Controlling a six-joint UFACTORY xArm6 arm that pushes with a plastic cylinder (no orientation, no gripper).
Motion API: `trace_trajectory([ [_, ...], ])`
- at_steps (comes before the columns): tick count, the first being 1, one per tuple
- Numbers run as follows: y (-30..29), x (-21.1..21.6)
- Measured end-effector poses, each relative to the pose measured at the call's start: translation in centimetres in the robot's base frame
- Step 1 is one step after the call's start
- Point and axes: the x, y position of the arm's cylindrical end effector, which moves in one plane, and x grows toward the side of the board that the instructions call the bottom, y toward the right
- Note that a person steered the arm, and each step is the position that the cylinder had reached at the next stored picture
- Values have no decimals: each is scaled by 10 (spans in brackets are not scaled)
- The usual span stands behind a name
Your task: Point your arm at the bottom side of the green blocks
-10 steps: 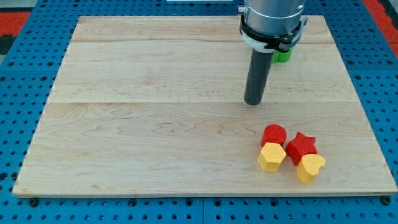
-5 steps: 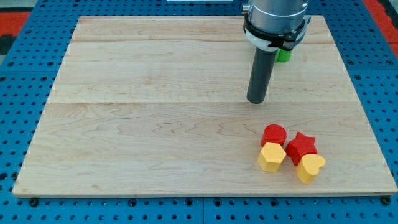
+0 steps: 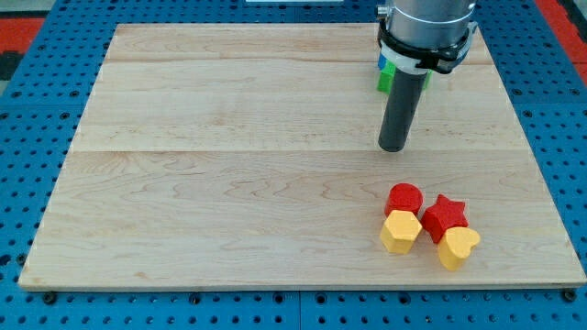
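Camera view gives us a wooden board (image 3: 229, 183) lying on a blue pegboard table (image 3: 27, 165), with our arm coming down from the view's top right. We carry no jaws at all, so nothing is apart, together or clamped: the arm ends in a plain dark rod, and my tip (image 3: 393, 148) rests on the bare wood right of the board's centre.

Only a piece of green shows to the left of the rod and a sliver to its right, under the arm's grey housing, near the board's top edge; a small blue piece (image 3: 382, 63) sits directly above the left piece, touching or nearly so. The arm hides most of the green, so we cannot tell its shape or whether more than one green block lies there. My tip stands below the green, toward the view's bottom and slightly right, apart from it with bare wood between.

Toward the view's bottom right four blocks huddle together, well apart from my tip: a red cylinder (image 3: 404, 198), a red star (image 3: 446, 215), a yellow hexagon (image 3: 401, 231) beneath the cylinder, and a yellow heart (image 3: 458, 247) beneath the star
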Motion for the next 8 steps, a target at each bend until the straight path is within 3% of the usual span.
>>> trace_trajectory([
  [8,34,0],
])
